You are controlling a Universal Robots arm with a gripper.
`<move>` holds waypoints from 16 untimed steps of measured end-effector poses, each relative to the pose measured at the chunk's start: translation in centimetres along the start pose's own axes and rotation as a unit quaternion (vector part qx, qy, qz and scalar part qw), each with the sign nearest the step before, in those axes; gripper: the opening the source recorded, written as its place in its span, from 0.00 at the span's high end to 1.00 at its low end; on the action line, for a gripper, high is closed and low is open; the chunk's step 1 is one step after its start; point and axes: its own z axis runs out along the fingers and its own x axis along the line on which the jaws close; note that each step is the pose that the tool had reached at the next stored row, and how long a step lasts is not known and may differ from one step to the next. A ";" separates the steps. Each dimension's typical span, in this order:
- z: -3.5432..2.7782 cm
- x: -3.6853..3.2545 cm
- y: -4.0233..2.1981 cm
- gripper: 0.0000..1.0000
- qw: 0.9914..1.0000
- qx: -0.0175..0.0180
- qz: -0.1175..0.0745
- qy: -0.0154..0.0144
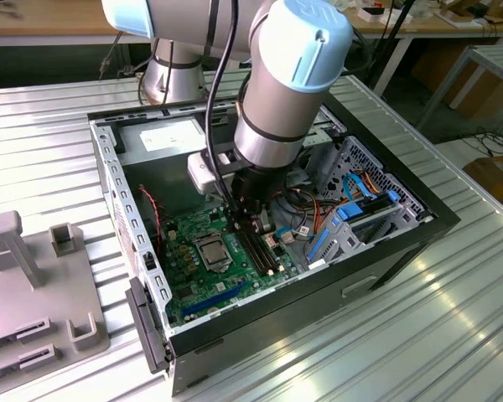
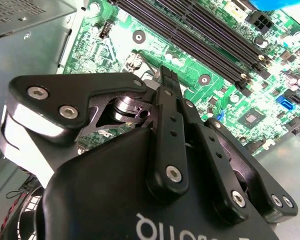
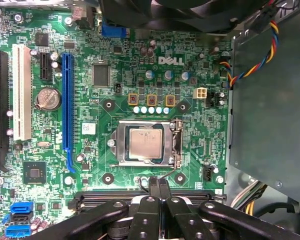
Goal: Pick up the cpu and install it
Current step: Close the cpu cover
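The cpu (image 3: 146, 144), a small silver-grey square, lies flat inside the metal-framed socket (image 3: 121, 145) on the green motherboard (image 3: 200, 150). The exterior view shows the same chip (image 1: 211, 249) near the middle of the board. My gripper (image 3: 158, 182) hangs just beside the socket, over the black memory slots (image 3: 95, 199), with its two black fingers pressed together and nothing visible between them. The second wrist view shows the fingertips (image 2: 166, 76) together above the board. In the exterior view the gripper (image 1: 253, 224) sits low inside the case, to the exterior view's right of the chip.
The open black computer case (image 1: 402, 243) stands on a ribbed metal table. Blue drive brackets and cables (image 1: 352, 209) fill its right side. A coin battery (image 3: 48, 98) and blue and white expansion slots (image 3: 66, 100) lie on the board. A grey fixture (image 1: 33, 293) stands at the exterior view's left.
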 end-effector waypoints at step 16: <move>0.00 1.01 0.02 0.89 1.000 0.000 0.000 0.001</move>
